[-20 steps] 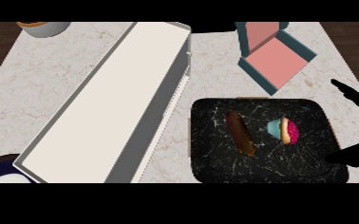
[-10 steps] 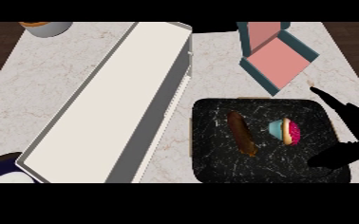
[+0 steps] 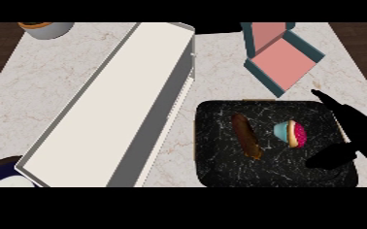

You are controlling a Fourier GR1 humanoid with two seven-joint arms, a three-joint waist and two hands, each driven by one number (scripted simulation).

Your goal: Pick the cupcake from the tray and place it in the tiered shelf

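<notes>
A marble counter [image 3: 64, 82] filled the view, pale with faint brown veins. On it the biggest thing was the shelf [image 3: 114, 106], a long cream and grey piece that ran slantwise from the near left corner to the far middle. To its right, at the near side, lay the tray [image 3: 215, 170], black with thin white veining and rounded corners. Far right of the shelf stood a box [image 3: 281, 60] with teal walls and a pink inside, set apart from the tray.

The right hand [image 3: 342, 140] came in from the right edge over the tray's right part. It was spread wide: the fingers [image 3: 329, 102] stretched straight toward the far left, the thumb [image 3: 329, 159] lay nearer, and nothing was held between them. It sat just right of the cupcake without touching it.

An éclair [image 3: 246, 137], long and brown, lay in the left half of the tray, pointing far to near. A bowl [image 3: 44, 27] showed at the far left corner, grey with an orange inside, partly cut off. The cupcake [image 3: 290, 133] lay tipped on its side in the tray, just right of the éclair, its blue wrapper to the left and pink top to the right. At the near left corner a dark rounded shape with a white patch [image 3: 10, 172] showed; I could not tell what it was.
</notes>
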